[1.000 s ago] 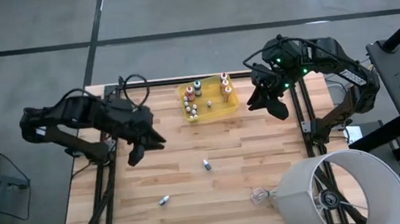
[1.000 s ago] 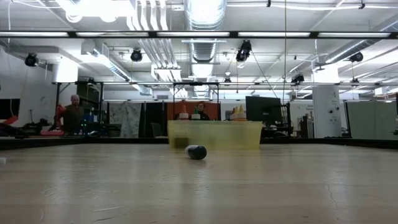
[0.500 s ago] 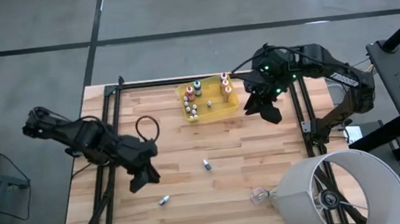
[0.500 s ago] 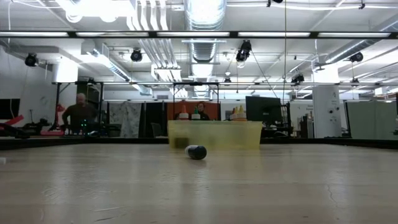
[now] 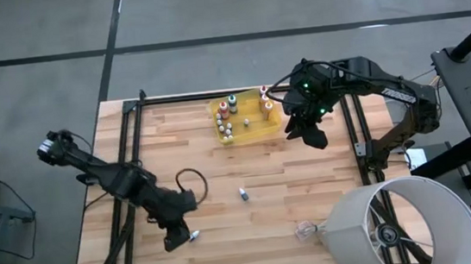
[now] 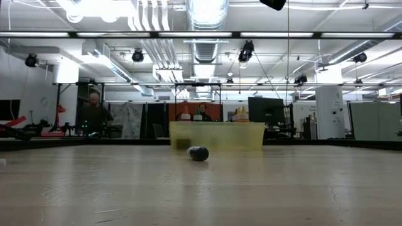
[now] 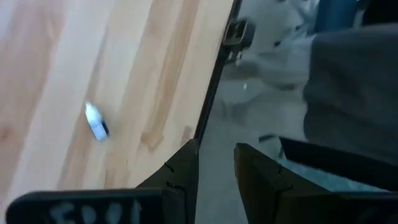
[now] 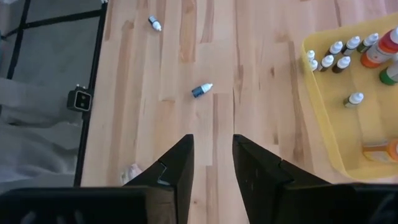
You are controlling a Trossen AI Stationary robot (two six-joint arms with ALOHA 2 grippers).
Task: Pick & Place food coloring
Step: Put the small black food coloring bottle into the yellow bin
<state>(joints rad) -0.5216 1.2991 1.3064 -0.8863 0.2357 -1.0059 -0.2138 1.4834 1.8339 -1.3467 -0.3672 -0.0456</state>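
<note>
A small food coloring bottle (image 5: 194, 236) with a white cap lies on its side near the table's near left (image 7: 96, 121). My left gripper (image 5: 175, 240) hangs just left of it, open (image 7: 216, 149), with nothing between its fingers. A second bottle (image 5: 243, 194) lies on its side at mid-table (image 6: 198, 153). Several more stand upright in the translucent yellow tray (image 5: 257, 132) at the far middle. My right gripper (image 5: 309, 133) hovers open (image 8: 212, 140) to the right of the tray, above the table.
A clear crumpled plastic scrap (image 5: 304, 229) lies near the front edge. A big white drum-shaped shade (image 5: 400, 224) overhangs the near right corner. Black frame rails (image 5: 130, 159) run along both sides. Bare wood lies between the tray and the loose bottles.
My left gripper has swung from the table's left middle toward the near edge, sinking and rolling, and now hangs beside the near-left bottle. My right gripper has sunk a little and edged toward the tray. No bottle has moved.
</note>
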